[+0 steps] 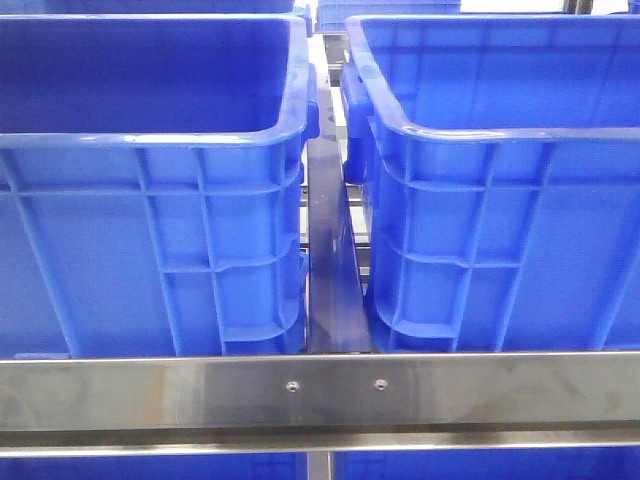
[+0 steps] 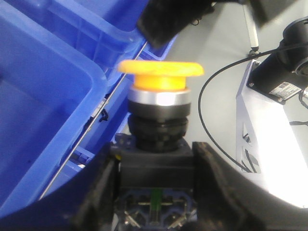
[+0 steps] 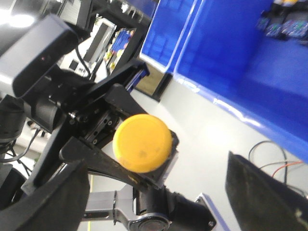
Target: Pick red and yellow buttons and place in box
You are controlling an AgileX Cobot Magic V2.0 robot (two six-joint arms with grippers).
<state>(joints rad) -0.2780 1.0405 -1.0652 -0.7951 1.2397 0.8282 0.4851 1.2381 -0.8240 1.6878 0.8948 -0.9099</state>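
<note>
Yellow button: We see the yellow button (image 2: 160, 72) held in the left gripper (image 2: 156, 192). It stands upright, with its black body pinched between the two dark fingers (image 2: 214, 183).

Left gripper: It is pressed onto the button's body. It hangs just beside the rim of a blue crate (image 2: 43, 110), not over the inside of it.

Right gripper: Its fingers (image 3: 262, 192) are spread wide with nothing between them. Its camera looks across at the yellow button (image 3: 142, 143) in the other arm.

Red button: We cannot find it in any view (small things lie at the back of a far crate (image 3: 284, 24), too blurry to name).

Done: The yellow button is picked up, we think.

Left to do: It is not in a box yet. The red one comes after that, so we guess the job is less than half done.

Surface: No desk shows. From the front, two big blue crates (image 1: 150, 200) sit on a shiny metal rack, with a steel bar (image 1: 320, 385) across the front and a dark gap between them.

Room: A pale floor, black cables (image 2: 211, 96) and other machine parts.
</note>
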